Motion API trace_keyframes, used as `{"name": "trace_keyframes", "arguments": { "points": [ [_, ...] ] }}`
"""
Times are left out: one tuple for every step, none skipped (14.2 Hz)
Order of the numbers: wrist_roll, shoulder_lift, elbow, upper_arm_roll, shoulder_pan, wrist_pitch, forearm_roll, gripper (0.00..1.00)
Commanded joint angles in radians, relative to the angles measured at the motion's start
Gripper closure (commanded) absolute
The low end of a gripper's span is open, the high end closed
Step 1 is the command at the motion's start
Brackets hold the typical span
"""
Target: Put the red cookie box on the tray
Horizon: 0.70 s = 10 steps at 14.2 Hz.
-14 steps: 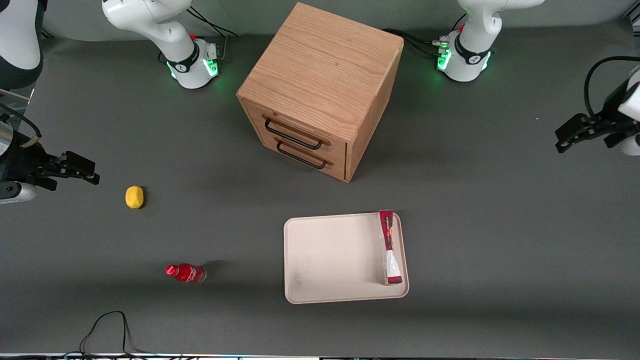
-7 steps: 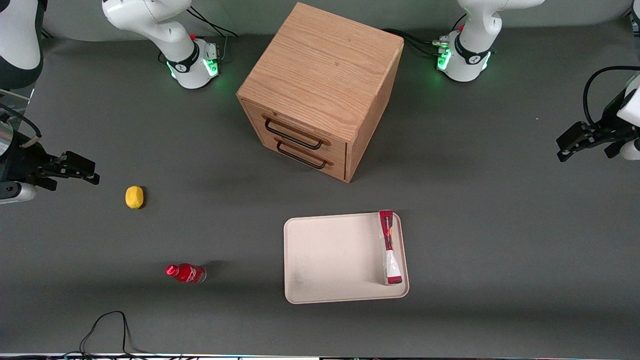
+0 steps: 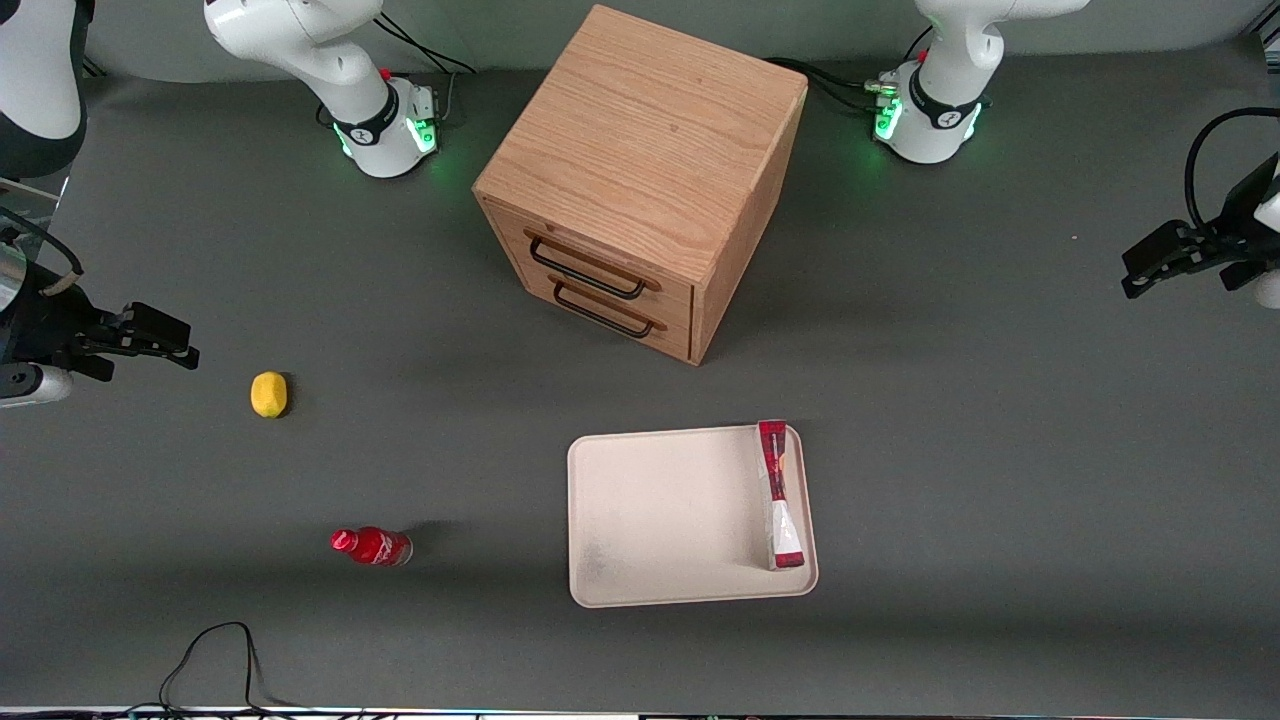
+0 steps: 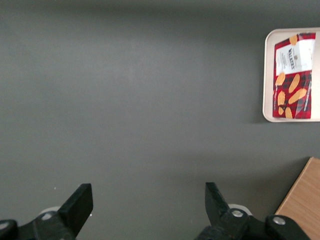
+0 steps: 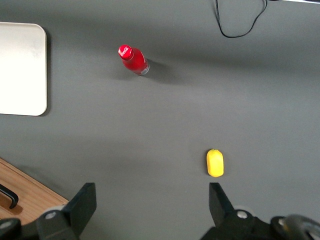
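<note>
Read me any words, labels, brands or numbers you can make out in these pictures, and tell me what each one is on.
"WALKERS", only just legible: on the white end of the red cookie box, which lies on the tray.
The smaller print under it is too small to read.
The label on the red bottle is too small to read.
The wooden drawer cabinet and the open, empty gripper above the bare table show no text.

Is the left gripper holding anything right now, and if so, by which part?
Nothing is held. The gripper is open above bare table toward the working arm's end, and the red cookie box lies on the tray.
</note>
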State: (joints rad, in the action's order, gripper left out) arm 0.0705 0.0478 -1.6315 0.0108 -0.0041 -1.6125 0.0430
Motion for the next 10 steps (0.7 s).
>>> {"name": "trace_keyframes", "arguments": {
  "points": [
    [-0.014,-0.016,0.048,-0.006,-0.007,0.077,-0.011,0.0],
    [-0.014,-0.016,0.048,-0.006,-0.007,0.075,-0.012,0.0],
    [-0.014,-0.016,0.048,-0.006,-0.007,0.074,-0.012,0.0],
    [-0.017,-0.016,0.05,-0.006,-0.005,0.082,-0.018,0.0],
    [-0.015,-0.016,0.05,-0.006,-0.004,0.088,-0.034,0.0],
    [-0.015,-0.016,0.05,-0.006,-0.004,0.089,-0.035,0.0],
    [-0.015,-0.016,0.048,-0.006,-0.005,0.091,-0.04,0.0],
    [-0.015,-0.014,0.048,-0.006,-0.005,0.094,-0.041,0.0],
    [-0.015,-0.014,0.05,-0.005,-0.005,0.098,-0.049,0.0],
    [-0.015,-0.014,0.05,-0.006,-0.005,0.102,-0.058,0.0]
  ]
}}
